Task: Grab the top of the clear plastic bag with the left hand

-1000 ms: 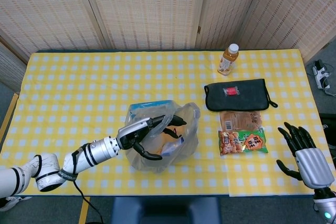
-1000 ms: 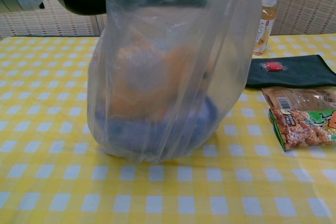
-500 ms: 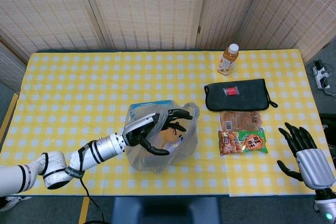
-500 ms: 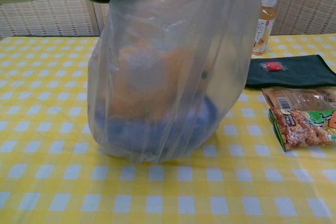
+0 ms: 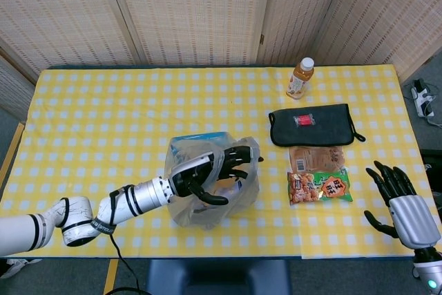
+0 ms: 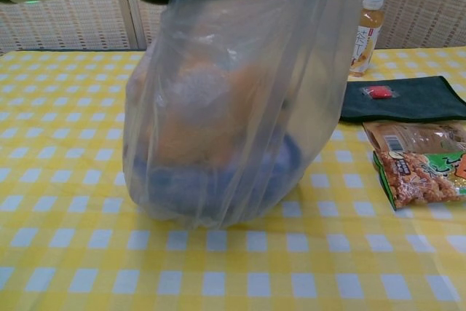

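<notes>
Clear plastic bag (image 6: pixel 233 107) at the near table edge, my left hand (image 5: pixel 207 174) over its top.

Nearest me the bag stands on the yellow checked tablecloth (image 5: pixel 103 115), with orange and blue contents blurred through the film. My left hand lies across the bag's mouth, fingers (image 5: pixel 238 159) spread and threaded through a loop of the plastic; I cannot tell whether they have actually closed on it. My right hand (image 5: pixel 400 202) hovers off the near right corner, fingers apart, holding nothing. Right of the bag lie a green snack packet (image 5: pixel 320 187) and, just behind it, a brown packet (image 5: pixel 315 157). Further back is a dark pouch (image 5: pixel 314 126) with a small red item (image 5: pixel 303 120) on it, then a drink bottle (image 5: pixel 300 79) near the far edge.
</notes>
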Tool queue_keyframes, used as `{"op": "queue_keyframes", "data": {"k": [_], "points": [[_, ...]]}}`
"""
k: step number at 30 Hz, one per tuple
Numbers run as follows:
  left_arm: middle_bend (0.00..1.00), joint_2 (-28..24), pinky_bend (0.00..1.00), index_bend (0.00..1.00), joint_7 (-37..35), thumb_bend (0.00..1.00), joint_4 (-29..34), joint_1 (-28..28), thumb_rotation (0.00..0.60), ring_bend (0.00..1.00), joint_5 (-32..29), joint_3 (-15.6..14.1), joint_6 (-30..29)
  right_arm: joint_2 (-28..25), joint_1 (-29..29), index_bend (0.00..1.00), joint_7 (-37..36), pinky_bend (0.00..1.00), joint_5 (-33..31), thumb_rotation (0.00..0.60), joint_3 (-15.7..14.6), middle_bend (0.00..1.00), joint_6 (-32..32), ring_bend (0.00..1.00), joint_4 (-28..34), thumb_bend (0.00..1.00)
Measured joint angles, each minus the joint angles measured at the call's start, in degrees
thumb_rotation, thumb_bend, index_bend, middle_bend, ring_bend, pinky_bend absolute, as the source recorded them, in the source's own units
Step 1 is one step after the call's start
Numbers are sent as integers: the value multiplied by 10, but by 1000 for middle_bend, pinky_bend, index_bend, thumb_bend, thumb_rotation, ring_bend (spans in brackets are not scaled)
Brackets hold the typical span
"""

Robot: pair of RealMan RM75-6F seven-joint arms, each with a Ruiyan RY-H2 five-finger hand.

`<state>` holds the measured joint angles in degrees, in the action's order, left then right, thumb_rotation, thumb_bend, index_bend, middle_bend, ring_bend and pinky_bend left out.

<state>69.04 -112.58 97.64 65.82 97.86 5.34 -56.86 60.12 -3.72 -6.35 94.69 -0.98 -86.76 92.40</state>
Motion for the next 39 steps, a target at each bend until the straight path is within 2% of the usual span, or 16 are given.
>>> {"op": "queue_keyframes", "data": {"k": [4,9,18,24,29,31,33,36,39], "points": [[144,7,223,134,-46,209,-16,16,600,63,27,-12,-5,-1,1,0,-2,0,2,600,0,0,-1,0,-1,328],[144,20,211,139,-85,209,-30,31,600,45,19,-10,-10,-1,-4,0,-2,0,4,600,-3,0,9,0,-1,328],[144,34,232,128,-82,209,-37,52,600,60,-5,2,2,-6,-2,0,-14,0,8,600,-6,0,3,0,-2,327],[144,35,261,144,-75,207,-19,61,600,83,-12,8,7,-12,-1,0,-20,0,14,600,-10,0,2,0,-1,328],[169,31,280,149,-64,206,-1,76,600,109,-32,26,27,-17,2,0,-29,0,18,600,-13,0,-4,0,0,327],[218,27,311,169,-55,206,7,77,600,148,-42,31,31,-18,4,0,-30,0,19,600,-14,0,-7,0,0,327],[323,23,376,218,-43,207,15,74,600,233,-54,35,32,-19,5,0,-33,0,20,600,-14,0,-11,0,-1,327],[574,18,523,376,-13,207,29,67,600,433,-82,42,34,-20,7,0,-34,0,21,600,-14,0,-14,0,-1,328],[714,13,613,487,35,206,49,58,600,543,-124,55,37,-19,7,0,-33,0,22,600,-14,0,-14,0,-1,328]]}}
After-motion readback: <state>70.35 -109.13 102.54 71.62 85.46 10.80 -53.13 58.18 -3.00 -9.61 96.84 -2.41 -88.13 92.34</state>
